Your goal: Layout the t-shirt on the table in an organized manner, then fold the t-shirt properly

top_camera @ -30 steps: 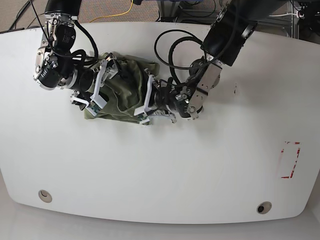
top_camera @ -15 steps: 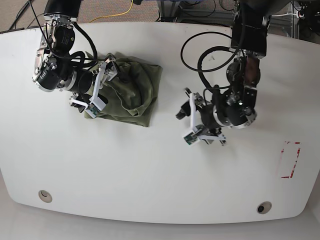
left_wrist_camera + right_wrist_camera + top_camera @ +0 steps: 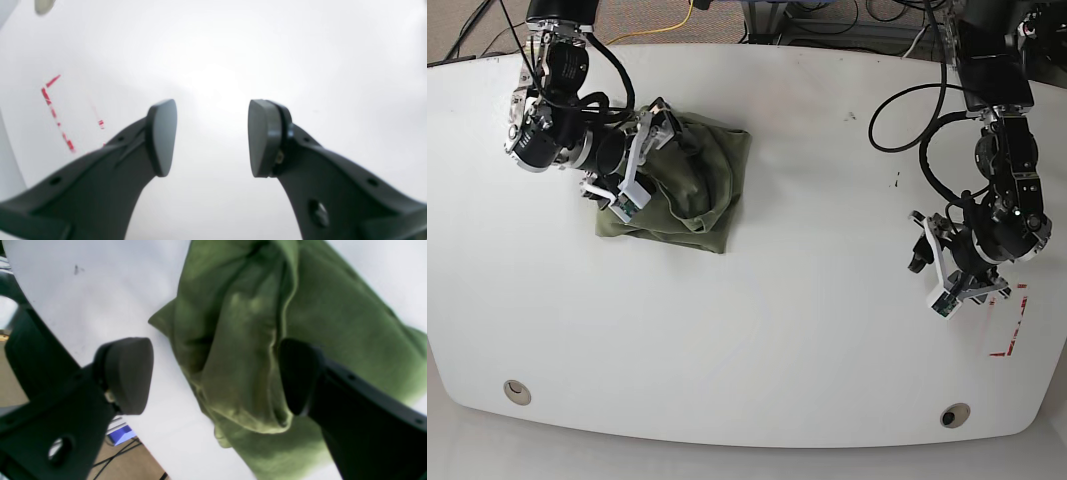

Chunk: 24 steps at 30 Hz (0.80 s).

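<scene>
The olive-green t-shirt [image 3: 689,185] lies bunched in a rough rectangle at the back left of the white table [image 3: 757,340]. My right gripper [image 3: 639,160] is at the shirt's left edge. In the right wrist view it [image 3: 213,376] stands open, with a raised fold of the t-shirt [image 3: 240,340] between its spread fingers [image 3: 126,373]; one finger is over bare table, the other over cloth. My left gripper [image 3: 934,270] hovers far to the right, away from the shirt. In the left wrist view it [image 3: 211,136] is open with only white table between its pads.
A red tape rectangle [image 3: 1012,325] marks the table just right of the left gripper, also visible as red tape [image 3: 56,113] in the left wrist view. Two grommet holes [image 3: 517,390] [image 3: 954,414] sit near the front edge. Cables and floor lie beyond the table's back edge.
My left arm has let go of the shirt's right side and swung right to the red tape, jaws open. The right gripper stays at the shirt's left edge, and the shirt rests flatter.
</scene>
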Tool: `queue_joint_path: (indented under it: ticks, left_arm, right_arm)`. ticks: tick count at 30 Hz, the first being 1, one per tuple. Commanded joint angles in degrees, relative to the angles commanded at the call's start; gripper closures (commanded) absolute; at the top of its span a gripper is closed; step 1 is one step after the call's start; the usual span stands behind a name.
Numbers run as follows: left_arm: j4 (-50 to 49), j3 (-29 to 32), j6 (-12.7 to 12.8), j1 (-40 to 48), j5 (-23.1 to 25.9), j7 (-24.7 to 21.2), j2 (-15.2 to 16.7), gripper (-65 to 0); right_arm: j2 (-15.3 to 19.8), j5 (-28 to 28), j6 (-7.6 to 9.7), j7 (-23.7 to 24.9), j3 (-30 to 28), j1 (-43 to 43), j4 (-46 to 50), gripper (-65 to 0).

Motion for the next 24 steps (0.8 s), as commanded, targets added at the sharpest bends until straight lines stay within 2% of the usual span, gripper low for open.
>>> queue_joint_path:
  ticks: [11, 14, 18, 20, 24]
  left_arm:
    - [0.0, -0.1, 0.0, 1.5, 0.1, 0.0, -1.0, -31.9]
    - [0.0, -0.1, 0.0, 1.5, 0.1, 0.0, -1.0, -31.9]
    - [0.0, -0.1, 0.0, 1.5, 0.1, 0.0, -1.0, -31.9]
    - [0.0, -0.1, 0.0, 1.5, 0.1, 0.0, -1.0, -31.9]
    - [0.0, -0.1, 0.0, 1.5, 0.1, 0.0, -1.0, -31.9]
  right_arm:
    - [-0.2, 0.1, 0.00, 0.0, 0.0, -1.1, -1.4, -56.6]
    - [-0.4, 0.2, 0.00, 0.0, -0.1, -1.1, -1.4, -50.4]
    - [-1.2, 2.5, 0.00, 0.0, -1.7, -0.5, -1.5, -33.0]
    - [-1.5, 4.1, 0.00, 0.0, -2.2, 0.4, -1.5, -27.1]
    - [-2.0, 6.9, 0.00, 0.0, -4.3, 1.4, -2.5, -30.6]
